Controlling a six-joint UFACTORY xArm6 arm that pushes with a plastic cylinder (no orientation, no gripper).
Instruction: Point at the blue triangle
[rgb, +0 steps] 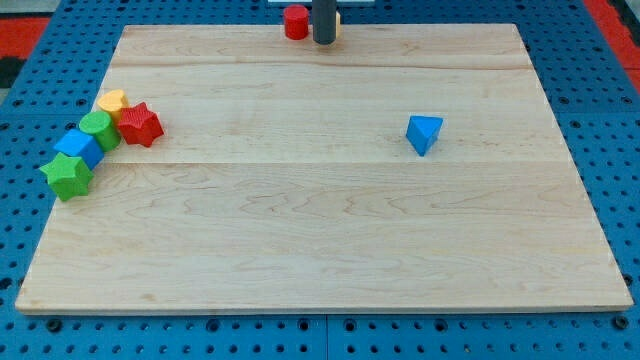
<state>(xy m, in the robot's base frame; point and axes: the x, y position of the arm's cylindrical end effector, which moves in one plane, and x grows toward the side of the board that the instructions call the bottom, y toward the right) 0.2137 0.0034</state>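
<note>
The blue triangle (424, 133) lies alone on the wooden board (320, 230), right of the middle. My tip (324, 42) is at the view's top centre, at the board's far edge, well up and to the left of the blue triangle. A red cylinder (295, 22) sits just left of the rod, and a yellow block (338, 19) peeks out from behind its right side.
A cluster sits at the board's left edge: a yellow block (111, 101), a red star (140, 124), a green cylinder (99, 129), a blue cube (78, 148) and a green star (67, 176). A blue pegboard (600, 120) surrounds the board.
</note>
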